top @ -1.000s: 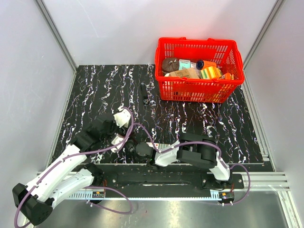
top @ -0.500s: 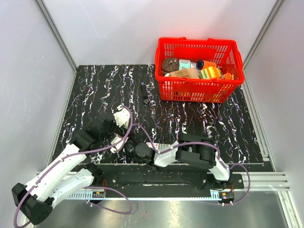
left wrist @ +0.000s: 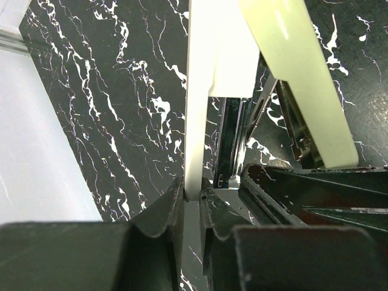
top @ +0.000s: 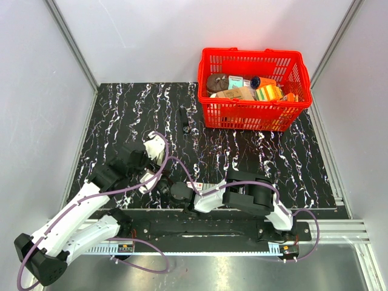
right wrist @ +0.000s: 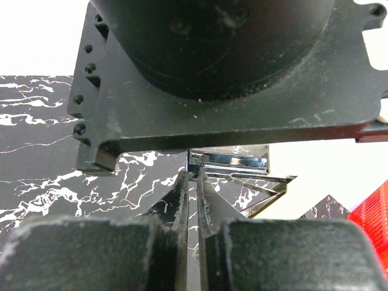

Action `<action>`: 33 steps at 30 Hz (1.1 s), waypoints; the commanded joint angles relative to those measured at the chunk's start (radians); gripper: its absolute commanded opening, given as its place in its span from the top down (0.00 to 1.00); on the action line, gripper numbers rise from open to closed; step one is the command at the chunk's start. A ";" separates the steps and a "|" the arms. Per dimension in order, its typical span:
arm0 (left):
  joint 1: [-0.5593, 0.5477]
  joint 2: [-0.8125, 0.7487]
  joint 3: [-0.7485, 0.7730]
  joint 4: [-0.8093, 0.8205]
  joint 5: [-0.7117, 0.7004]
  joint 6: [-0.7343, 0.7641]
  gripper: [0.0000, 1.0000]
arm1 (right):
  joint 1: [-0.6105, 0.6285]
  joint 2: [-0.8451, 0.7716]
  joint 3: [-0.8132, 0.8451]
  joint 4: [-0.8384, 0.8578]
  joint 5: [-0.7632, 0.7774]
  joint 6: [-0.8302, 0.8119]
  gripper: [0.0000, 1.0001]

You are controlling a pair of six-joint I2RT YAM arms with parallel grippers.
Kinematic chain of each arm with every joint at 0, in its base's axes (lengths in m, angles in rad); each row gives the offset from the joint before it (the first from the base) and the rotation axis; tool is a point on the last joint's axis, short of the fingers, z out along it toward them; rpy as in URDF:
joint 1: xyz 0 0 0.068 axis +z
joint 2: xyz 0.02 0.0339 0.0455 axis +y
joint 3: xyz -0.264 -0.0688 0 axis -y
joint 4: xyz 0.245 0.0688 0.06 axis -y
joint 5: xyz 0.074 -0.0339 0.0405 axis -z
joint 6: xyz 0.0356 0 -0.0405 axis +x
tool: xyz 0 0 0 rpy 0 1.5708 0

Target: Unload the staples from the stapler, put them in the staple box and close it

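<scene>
My left gripper (left wrist: 193,193) is shut on the thin white base of the stapler (left wrist: 200,91). The stapler is hinged open, its cream top arm (left wrist: 297,79) swung away from the chrome magazine (left wrist: 233,136). In the top view the stapler (top: 155,147) is near the mat's front left, between the two grippers. My right gripper (right wrist: 195,176) is shut, its tips touching the left end of the magazine (right wrist: 233,160). The big black shape above it is my left wrist (right wrist: 212,66). I cannot make out the staples, and nothing shows between the right jaws.
A red basket (top: 254,112) full of groceries stands at the back right of the black marbled mat (top: 121,115). A small black object (top: 183,118) lies just left of the basket. Grey walls close in on both sides.
My right gripper has slid a little left to the stapler and its jaws have closed. The left gripper has kept its hold and nudged the stapler slightly farther away.
</scene>
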 commanded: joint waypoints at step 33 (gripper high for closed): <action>-0.015 0.015 0.028 0.132 -0.006 0.032 1.00 | 0.003 -0.086 -0.192 0.236 0.006 0.123 1.00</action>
